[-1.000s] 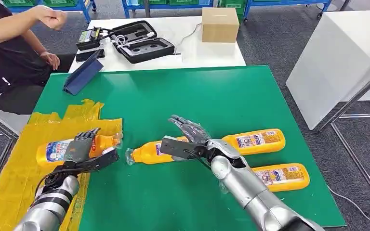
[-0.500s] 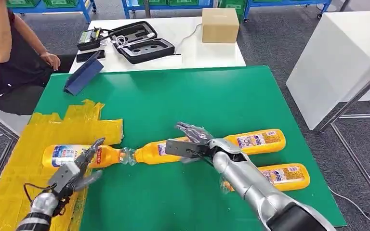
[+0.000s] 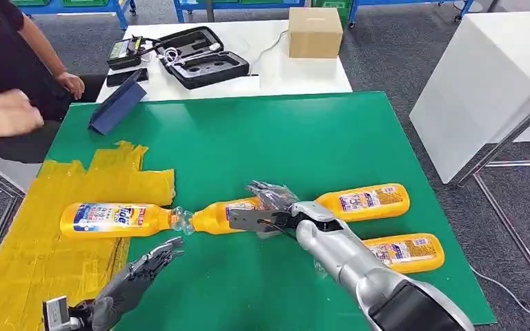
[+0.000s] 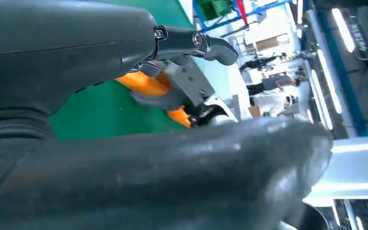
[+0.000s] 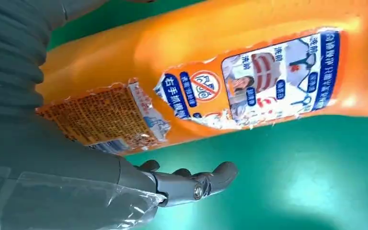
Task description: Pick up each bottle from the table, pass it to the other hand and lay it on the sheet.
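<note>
Green table mat point(image 3: 262, 131): far half mostly bare. Yellow taped sheet point(image 3: 48, 234), left edge, carries one orange plastic bottle point(image 3: 114, 219). Left hand point(image 3: 134, 279) empty, fingers spread; right hand point(image 3: 269, 210) around second orange bottle point(image 3: 221, 215); two more lie right.

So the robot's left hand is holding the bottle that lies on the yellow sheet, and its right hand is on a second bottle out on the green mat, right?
Not quite. The left hand holds nothing: in the head view it hangs open below the bottle on the yellow sheet, apart from it. The rest stands: that bottle lies on the yellow sheet, and the right hand is on the second bottle on the green mat.
</note>
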You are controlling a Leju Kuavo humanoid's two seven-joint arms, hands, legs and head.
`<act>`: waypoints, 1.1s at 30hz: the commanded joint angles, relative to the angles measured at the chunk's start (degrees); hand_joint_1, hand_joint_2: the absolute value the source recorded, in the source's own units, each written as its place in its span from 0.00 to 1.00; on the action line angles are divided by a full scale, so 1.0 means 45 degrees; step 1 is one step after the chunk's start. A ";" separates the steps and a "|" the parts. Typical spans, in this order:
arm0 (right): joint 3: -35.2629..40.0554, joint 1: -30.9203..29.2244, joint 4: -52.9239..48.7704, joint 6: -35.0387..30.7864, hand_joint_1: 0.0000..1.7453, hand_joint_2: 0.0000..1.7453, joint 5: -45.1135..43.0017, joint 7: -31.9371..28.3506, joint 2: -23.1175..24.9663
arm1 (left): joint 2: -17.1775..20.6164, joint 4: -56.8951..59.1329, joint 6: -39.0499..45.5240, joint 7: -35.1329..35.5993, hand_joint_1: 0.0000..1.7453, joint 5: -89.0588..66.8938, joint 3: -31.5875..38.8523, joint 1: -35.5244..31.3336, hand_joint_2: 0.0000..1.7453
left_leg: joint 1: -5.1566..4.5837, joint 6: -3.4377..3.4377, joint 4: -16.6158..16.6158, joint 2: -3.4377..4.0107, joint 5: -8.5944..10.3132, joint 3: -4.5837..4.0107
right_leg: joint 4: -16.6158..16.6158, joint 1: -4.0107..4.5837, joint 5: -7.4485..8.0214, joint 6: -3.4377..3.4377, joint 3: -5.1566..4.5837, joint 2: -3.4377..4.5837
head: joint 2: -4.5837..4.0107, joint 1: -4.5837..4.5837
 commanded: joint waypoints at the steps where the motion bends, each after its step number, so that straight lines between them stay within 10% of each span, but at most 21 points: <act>1: 0.0692 -0.0084 0.1429 0.0241 0.00 1.00 0.0084 0.0028 0.0104 | 0.0184 -0.1006 -0.0151 -0.0530 0.00 0.0066 -0.0513 0.0129 0.00 | 0.0019 -0.0006 -0.0001 0.0037 0.0008 -0.0013 | -0.0018 0.0020 0.0017 -0.0006 -0.0011 0.0006 | 0.0000 0.0000; 2: 0.0756 -0.0073 0.1557 0.0383 0.00 1.00 0.0117 0.0067 0.0151 | 0.0129 -0.1118 -0.0195 -0.0530 0.00 0.0021 -0.0564 0.0143 0.00 | 0.0022 -0.0007 -0.0001 0.0039 0.0012 -0.0023 | -0.0021 0.0025 0.0021 -0.0007 -0.0017 0.0002 | 0.0000 0.0000; 4: 0.0802 0.0018 0.1744 0.0395 1.00 1.00 0.0131 0.0065 0.0233 | -0.0018 -0.1190 -0.0285 -0.0530 0.00 0.0012 -0.0650 0.0125 0.00 | 0.0019 -0.0006 0.0000 0.0026 0.0003 0.0011 | -0.0017 0.0023 0.0011 -0.0007 0.0006 0.0001 | 0.0000 0.0000; 33: 0.1268 -0.0008 0.2357 0.0940 1.00 1.00 0.0198 0.0454 0.0077 | -0.2234 0.1385 -0.0939 -0.0435 0.00 0.1344 0.1513 -0.0851 0.00 | 0.0017 -0.0014 -0.0033 0.0048 0.0009 0.0080 | -0.0056 0.0024 0.0037 -0.0040 -0.0054 0.0000 | 0.0000 0.0000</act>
